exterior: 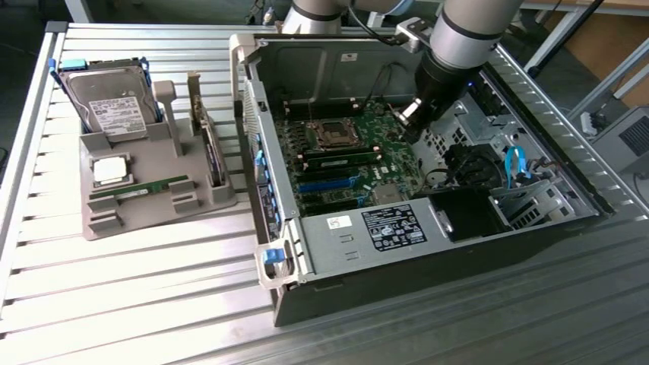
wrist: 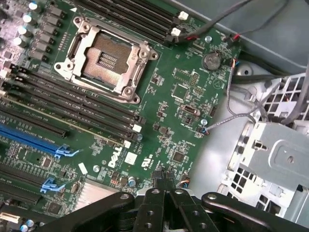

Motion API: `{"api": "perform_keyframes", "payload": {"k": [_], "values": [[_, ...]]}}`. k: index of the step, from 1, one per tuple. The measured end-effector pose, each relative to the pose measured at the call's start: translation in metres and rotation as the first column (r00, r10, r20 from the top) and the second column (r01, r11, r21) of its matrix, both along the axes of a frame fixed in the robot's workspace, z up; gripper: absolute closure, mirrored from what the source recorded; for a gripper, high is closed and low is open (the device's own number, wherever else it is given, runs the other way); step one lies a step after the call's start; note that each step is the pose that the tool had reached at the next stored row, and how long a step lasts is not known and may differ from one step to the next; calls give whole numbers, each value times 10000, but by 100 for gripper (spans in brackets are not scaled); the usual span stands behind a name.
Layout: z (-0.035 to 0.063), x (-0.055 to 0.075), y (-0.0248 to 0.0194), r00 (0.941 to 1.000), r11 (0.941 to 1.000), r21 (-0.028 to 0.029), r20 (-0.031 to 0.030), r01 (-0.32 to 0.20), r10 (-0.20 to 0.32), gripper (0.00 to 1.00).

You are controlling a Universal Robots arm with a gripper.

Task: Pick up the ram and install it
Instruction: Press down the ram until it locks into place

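We hover our gripper (wrist: 164,193), fingers pressed together and holding nothing, above the motherboard (wrist: 183,92), seemingly because the ram (exterior: 350,159) sits installed.

The work surface was a table (exterior: 132,304) of pale metal slats running across the exterior view, lit brightly enough to glare at that view's left. Beyond its far edge, at the exterior view's right, stood grey metal frame legs (exterior: 552,34), a brown panel (exterior: 609,46) and a dark floor.

Green motherboard (wrist: 183,96), blue slots (wrist: 34,137), grey tray (exterior: 152,190), green ram (exterior: 137,190)
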State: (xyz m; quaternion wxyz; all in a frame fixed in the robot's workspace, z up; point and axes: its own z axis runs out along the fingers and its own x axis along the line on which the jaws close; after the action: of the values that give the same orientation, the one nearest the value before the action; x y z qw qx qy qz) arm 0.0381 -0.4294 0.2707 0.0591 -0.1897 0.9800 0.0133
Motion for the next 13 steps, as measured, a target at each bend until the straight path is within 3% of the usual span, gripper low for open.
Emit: {"api": "perform_keyframes", "payload": {"k": [4, 9, 13], "values": [[-3, 0, 0, 9970, 9970, 0, 0, 772, -772, 91], [-7, 0, 0, 9876, 9876, 0, 0, 1573, -1573, 91], [-12, 0, 0, 9656, 9656, 0, -1, 2602, -2602, 91]]}}
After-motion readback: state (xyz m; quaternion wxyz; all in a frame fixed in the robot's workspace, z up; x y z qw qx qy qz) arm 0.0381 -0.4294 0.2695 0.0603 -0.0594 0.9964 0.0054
